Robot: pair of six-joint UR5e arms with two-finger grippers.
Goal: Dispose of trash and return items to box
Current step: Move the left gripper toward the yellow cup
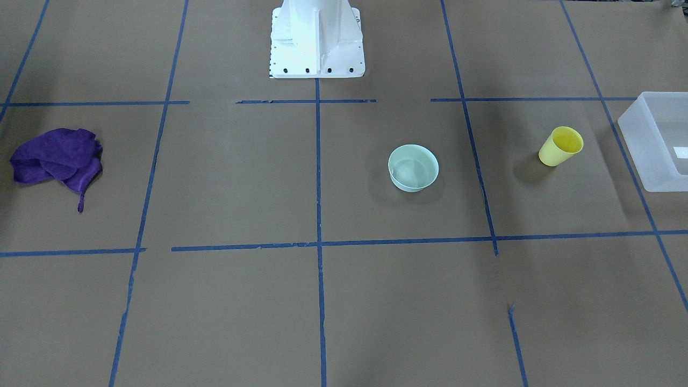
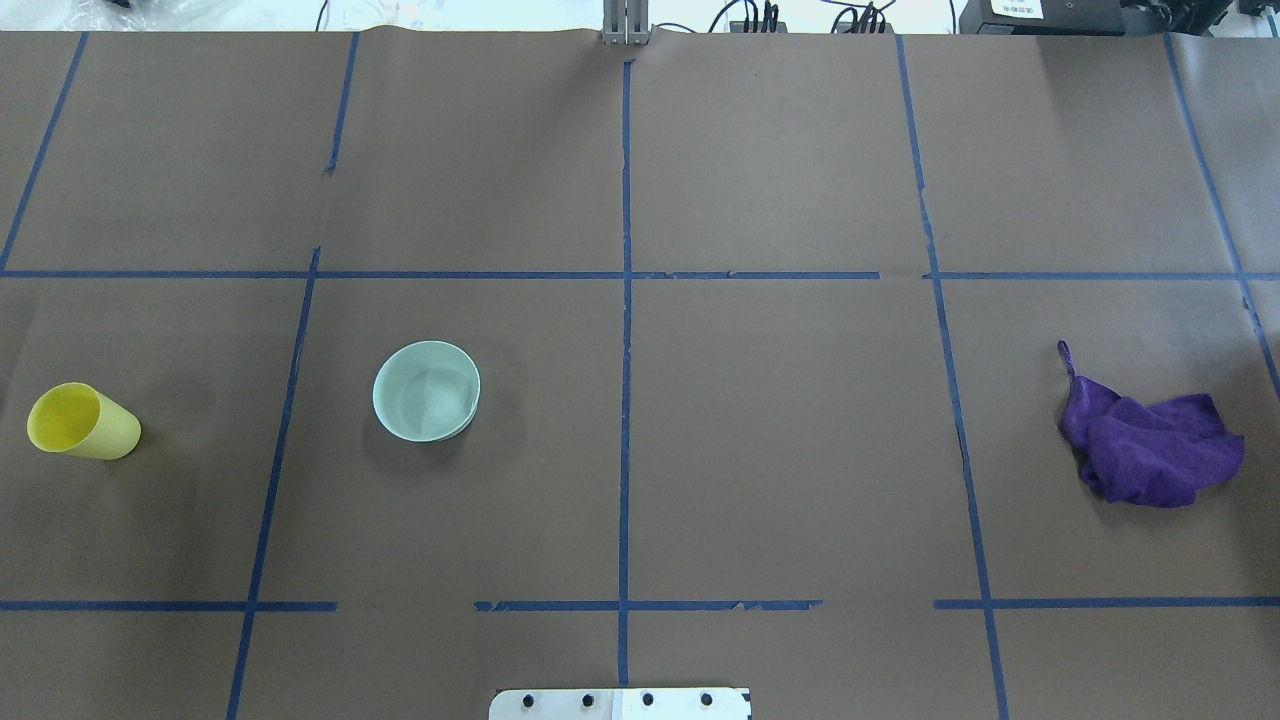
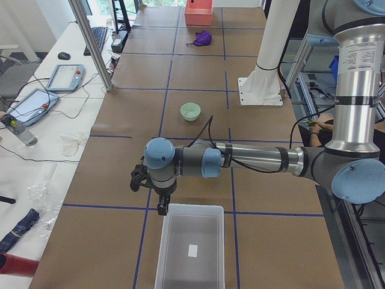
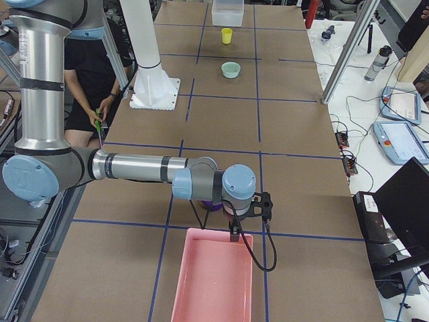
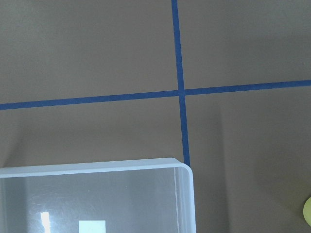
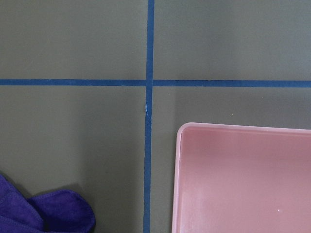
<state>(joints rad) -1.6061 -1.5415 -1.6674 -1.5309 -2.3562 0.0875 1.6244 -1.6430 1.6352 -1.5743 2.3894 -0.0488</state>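
Pretty standard look: the left arm (image 3: 258, 159) and right arm (image 4: 134, 166) are shiny silver tubes with grey joints and pale blue caps (image 3: 159, 153). Black cables (image 3: 210, 125), and the left claw (image 3: 160, 208) and right claw (image 4: 234, 233) are black too. White pedestal (image 1: 316, 37), dark screws (image 1: 307, 70) along its foot.

No text can be read anywhere. The white label (image 3: 193, 250) in the box (image 3: 195, 208) is too small to make out.
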